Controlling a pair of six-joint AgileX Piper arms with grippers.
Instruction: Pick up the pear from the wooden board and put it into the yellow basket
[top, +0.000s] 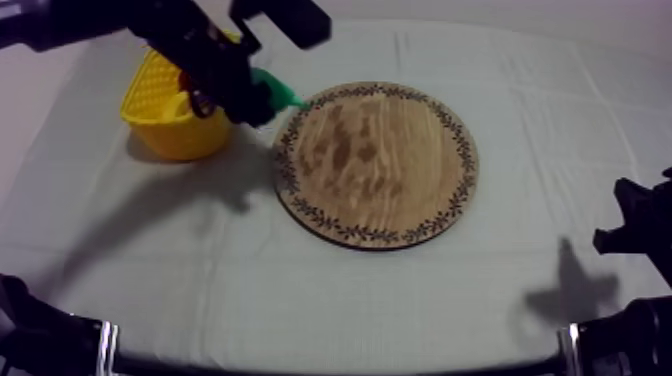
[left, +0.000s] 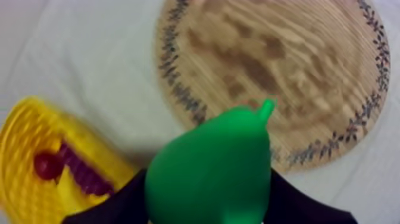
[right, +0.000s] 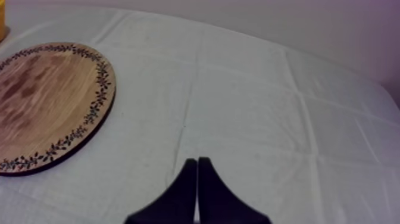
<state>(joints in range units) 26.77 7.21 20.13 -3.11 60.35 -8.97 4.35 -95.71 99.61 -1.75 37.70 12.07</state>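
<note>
My left gripper (top: 262, 100) is shut on the green pear (top: 278, 93), held in the air between the yellow basket (top: 160, 122) and the left rim of the round wooden board (top: 377, 163). In the left wrist view the pear (left: 211, 170) sits large between my black fingers (left: 300, 199), stem pointing toward the board (left: 286, 71), with the basket (left: 36, 149) beside it. My right gripper (right: 197, 162) rests over bare cloth with its fingers together as a narrow wedge; it sits low at the table's right edge (top: 635, 225).
Inside the basket lie a small red fruit (left: 46, 165), a bunch of dark grapes (left: 83, 173) and something yellow. The board (right: 47, 101) carries nothing. Open cloth stretches in front of and to the right of the board.
</note>
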